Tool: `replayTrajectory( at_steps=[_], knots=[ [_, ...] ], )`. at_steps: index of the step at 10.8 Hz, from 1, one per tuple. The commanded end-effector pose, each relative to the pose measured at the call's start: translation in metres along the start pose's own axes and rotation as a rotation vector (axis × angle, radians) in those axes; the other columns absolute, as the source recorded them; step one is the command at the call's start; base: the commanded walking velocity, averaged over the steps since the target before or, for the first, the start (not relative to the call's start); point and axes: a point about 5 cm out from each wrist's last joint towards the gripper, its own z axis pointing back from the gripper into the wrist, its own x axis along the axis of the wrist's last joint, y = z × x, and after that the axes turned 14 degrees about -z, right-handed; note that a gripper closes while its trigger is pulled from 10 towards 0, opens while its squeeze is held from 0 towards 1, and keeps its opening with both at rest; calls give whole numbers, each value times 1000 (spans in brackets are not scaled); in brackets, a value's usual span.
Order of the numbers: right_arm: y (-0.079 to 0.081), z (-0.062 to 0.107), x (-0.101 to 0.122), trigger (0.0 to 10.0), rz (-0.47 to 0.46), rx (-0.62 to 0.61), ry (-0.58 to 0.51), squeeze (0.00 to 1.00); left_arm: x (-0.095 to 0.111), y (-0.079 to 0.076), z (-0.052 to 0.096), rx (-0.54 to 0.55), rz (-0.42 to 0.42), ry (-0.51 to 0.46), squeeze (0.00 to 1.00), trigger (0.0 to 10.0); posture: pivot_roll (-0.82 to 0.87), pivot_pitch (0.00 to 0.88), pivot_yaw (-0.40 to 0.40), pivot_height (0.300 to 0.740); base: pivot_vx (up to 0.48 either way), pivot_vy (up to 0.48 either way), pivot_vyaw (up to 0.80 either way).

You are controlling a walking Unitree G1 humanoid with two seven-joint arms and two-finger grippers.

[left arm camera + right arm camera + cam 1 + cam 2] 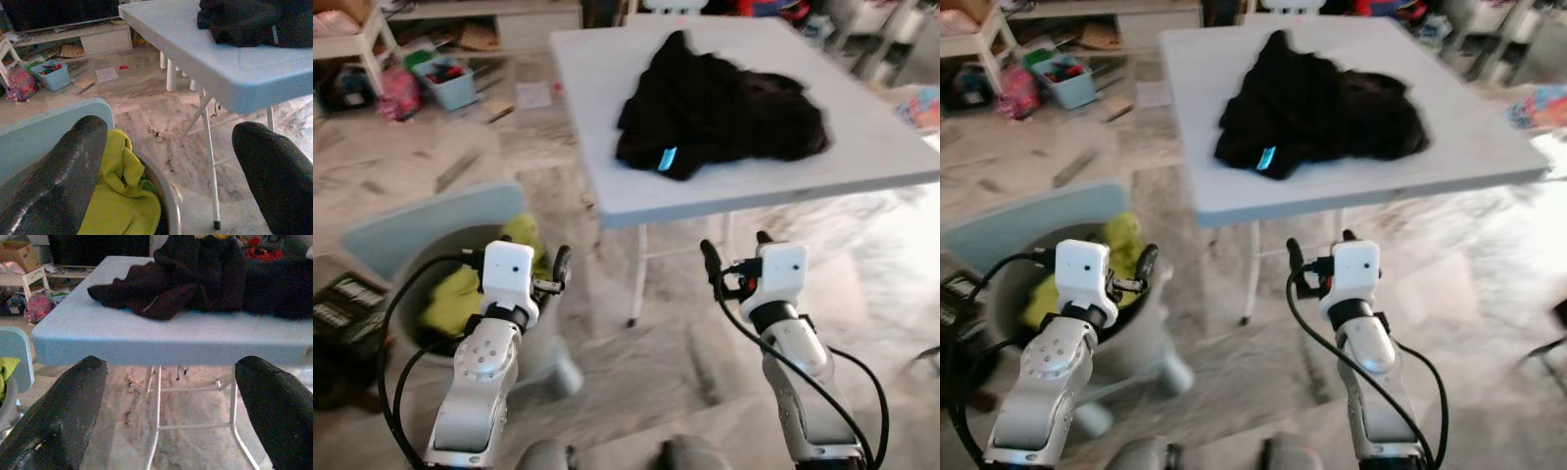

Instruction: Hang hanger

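Lower left: grey basket holding yellow-green cloth, likely laundry awaiting sorting. Above it, left gripper, fingers spread, empty. Centre: white folding table, near edge just ahead of both grippers; black garment heaped mid-top. Lower right: right gripper, fingers apart, empty. No hanger could be made out. Marble floor under the table edge gave approach room.

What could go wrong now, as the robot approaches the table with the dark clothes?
1. The black garment lies crumpled and no hanger is visible in it, so an open end effector may grab only cloth.
2. The table edge stands just ahead of the right end effector, which could bump it.
3. The laundry bin holding yellow cloth sits close under the left end effector.
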Motion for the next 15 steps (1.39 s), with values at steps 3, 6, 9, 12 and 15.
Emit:
replayTrajectory(
  at_steps=[3, 6, 9, 12, 15],
  knots=[
    [-3, 3, -2, 10000, 14, -18, 6, 0, 3, -5, -4, -20, -1, 0, 0, 10000, -49, 85, -16, 740, 0, 480, 0],
    [-6, 0, -1, 10000, 24, -21, -1, 0, 11, -5, -3, -52, 2, -69, 0, 10000, -47, 81, -16, 740, 0, 109, 0],
    [-3, -2, 1, 10000, 54, 4, -6, 0, 14, -6, -3, -75, 19, -92, 0, 10000, -47, 83, -20, 740, 0, 0, 142],
    [-4, -5, 3, 10000, 58, 4, -12, 0, 13, -7, -3, -80, 23, -96, 0, 10000, -47, 79, -25, 740, 92, 0, 148],
    [-4, -6, 3, 10000, 70, 10, -15, 0, 13, -8, -2, -88, 26, -97, 0, 10000, -48, 81, -27, 740, 280, 0, 0]
  ],
)
